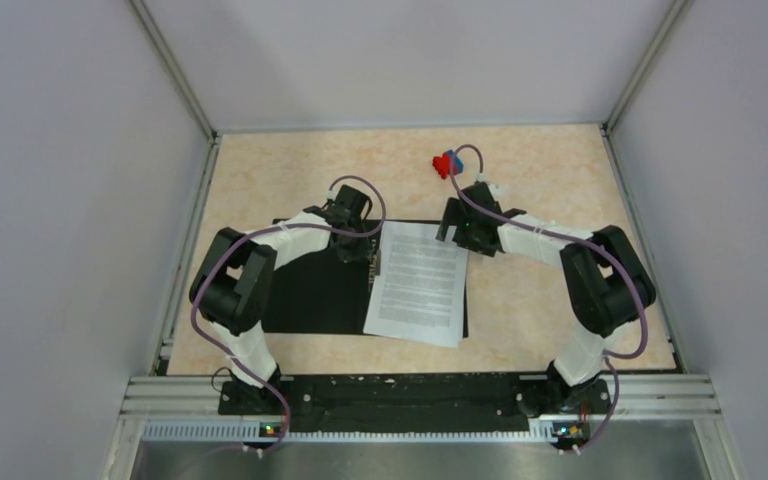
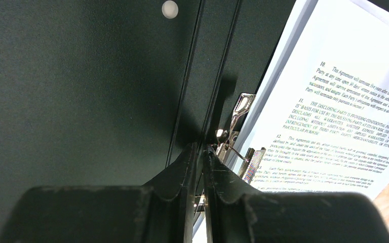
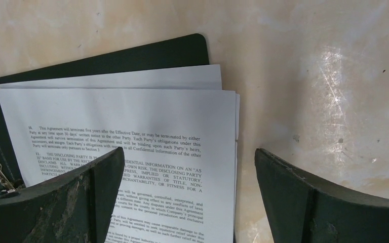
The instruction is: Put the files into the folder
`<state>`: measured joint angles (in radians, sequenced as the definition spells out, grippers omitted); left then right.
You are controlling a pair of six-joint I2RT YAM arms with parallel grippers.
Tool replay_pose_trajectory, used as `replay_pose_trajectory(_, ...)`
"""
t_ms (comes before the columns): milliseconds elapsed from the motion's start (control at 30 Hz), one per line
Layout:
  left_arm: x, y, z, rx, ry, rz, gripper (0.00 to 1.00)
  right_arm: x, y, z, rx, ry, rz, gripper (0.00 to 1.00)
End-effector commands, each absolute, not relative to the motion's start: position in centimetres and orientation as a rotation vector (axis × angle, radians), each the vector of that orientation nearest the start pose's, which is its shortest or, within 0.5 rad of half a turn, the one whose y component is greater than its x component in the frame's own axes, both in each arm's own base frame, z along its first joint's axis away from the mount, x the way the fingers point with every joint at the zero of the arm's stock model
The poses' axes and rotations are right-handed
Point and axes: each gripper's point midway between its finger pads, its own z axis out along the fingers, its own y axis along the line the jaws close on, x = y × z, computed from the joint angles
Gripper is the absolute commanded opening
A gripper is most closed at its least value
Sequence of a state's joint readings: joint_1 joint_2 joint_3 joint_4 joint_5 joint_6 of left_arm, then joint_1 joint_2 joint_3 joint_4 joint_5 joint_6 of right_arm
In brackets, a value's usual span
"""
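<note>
- Folder [image 1: 315,290] under the left gripper [image 2: 202,147]: plain black inside.
- Files [image 1: 418,285] below the right gripper [image 3: 190,157]: white, dense black text lines.
- Metal clip [image 2: 240,109]: shiny silver.
- Small object [image 1: 447,164] beyond the right gripper: red and blue.
- Table [image 1: 540,160]: peach-beige, marbled.

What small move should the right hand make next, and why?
Probably lower the open right hand onto the papers and nudge them straight: they lie crooked on the open folder, overhanging its near edge, while the left hand is closed beside the metal clip.
</note>
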<state>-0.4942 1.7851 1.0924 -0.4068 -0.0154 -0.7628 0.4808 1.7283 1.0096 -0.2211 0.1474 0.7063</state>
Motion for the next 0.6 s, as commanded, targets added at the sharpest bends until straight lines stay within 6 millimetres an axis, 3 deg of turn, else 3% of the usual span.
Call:
replay_pose_trajectory(0, 33.8, -21.6, 2.7, -0.344, 2.687, -0.397, 0.15, 37.1, 18.6, 4.5, 0.347, 2.461, 0.303, 0.99)
replay_pose_trajectory(167, 33.9, -21.7, 2.7, -0.342, 2.686, -0.399, 0.15, 37.6, 20.4, 3.7, 0.346, 2.484, 0.385, 0.99)
replay_pose_trajectory(400, 34.0, -21.7, 2.8, -0.338, 2.684, -0.399, 0.15, 40.4, 21.8, 4.8, 0.335, 2.466, 0.401, 0.99)
replay_pose_trajectory(567, 34.1, -21.7, 2.8, -0.336, 2.685, -0.395, 0.15, 41.2, 22.4, 4.8, 0.322, 2.473, 0.403, 0.99)
